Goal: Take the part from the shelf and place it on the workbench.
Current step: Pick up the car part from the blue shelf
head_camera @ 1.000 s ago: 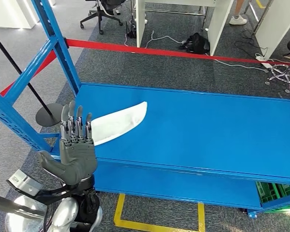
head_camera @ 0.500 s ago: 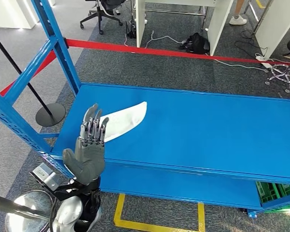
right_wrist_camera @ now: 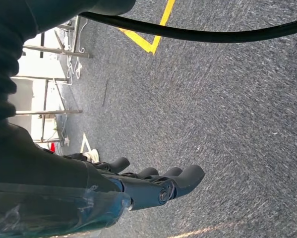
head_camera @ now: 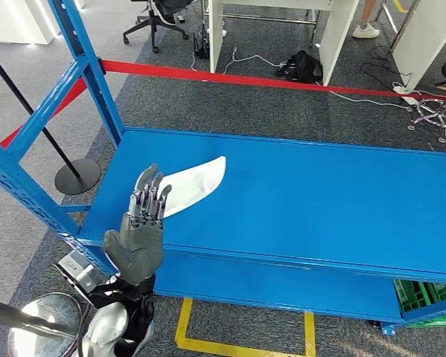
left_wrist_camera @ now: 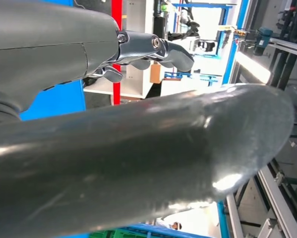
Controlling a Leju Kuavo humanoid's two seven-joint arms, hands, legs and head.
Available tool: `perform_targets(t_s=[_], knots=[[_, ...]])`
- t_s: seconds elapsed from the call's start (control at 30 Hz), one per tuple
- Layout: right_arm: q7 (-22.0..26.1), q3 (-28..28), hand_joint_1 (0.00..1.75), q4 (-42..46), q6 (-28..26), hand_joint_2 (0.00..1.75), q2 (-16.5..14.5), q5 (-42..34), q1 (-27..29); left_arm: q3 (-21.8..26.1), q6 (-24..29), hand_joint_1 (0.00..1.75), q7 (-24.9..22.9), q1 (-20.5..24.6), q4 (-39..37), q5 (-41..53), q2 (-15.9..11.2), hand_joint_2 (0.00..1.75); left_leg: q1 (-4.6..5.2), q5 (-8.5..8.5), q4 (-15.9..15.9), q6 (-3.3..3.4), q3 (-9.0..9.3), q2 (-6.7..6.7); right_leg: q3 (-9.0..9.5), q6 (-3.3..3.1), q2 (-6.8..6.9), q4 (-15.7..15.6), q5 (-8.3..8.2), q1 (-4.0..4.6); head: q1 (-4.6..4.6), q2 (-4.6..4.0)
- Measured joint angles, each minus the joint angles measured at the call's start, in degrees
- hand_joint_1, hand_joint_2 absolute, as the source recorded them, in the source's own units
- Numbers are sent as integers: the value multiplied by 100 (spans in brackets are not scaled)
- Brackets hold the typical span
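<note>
We find the flat white curved plastic part [head_camera: 188,187] lying near the left front corner of the blue metal shelf [head_camera: 322,201], its long axis slanting away to the right. Our left hand [head_camera: 141,230] hovers at its near end, fingers apart, holding nothing. Our right hand [right_wrist_camera: 150,186] hangs empty, fingers loosely extended, over the grey carpet floor [right_wrist_camera: 232,124].

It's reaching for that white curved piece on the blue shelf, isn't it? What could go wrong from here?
Two things, I'd guess. The white curved part lies flat on the smooth blue shelf, so the left hand, open and holding nothing, might push it away instead of getting under it. The hand also meets only the part's near end; lifted from there, the long piece could tip or slip out.
</note>
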State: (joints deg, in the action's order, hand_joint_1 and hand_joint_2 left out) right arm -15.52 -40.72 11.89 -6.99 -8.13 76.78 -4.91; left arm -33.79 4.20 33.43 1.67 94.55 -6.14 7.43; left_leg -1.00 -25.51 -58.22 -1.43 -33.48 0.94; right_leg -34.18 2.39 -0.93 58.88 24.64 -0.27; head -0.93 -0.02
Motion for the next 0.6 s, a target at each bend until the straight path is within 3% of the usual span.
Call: perform_targets(t_s=[0.1,0.3,0.47,0.6], knots=[[0,0,0,0,2,175,0,0,0,-1,-1,0,-8,2,-1,15,-18,175,0,0,0,0,0,0,0,0,0,0,0,0,0,1],[-1,0,0,0,69,175,0,55,-14,-11,253,0,-402,171,-159,1019,-88,175,0,0,0,0,0,0,0,0,1,0,0,0,-1,0],[-18,1,0,0,144,175,0,112,-75,23,633,0,-784,519,-571,1869,-179,175,0,6,0,2,0,0,1,3,1,0,-6,0,-1,0],[-38,2,0,0,195,175,0,161,-141,58,640,0,-1146,870,-961,2394,-257,175,0,13,0,4,-1,1,0,5,2,1,-10,0,-1,0]])
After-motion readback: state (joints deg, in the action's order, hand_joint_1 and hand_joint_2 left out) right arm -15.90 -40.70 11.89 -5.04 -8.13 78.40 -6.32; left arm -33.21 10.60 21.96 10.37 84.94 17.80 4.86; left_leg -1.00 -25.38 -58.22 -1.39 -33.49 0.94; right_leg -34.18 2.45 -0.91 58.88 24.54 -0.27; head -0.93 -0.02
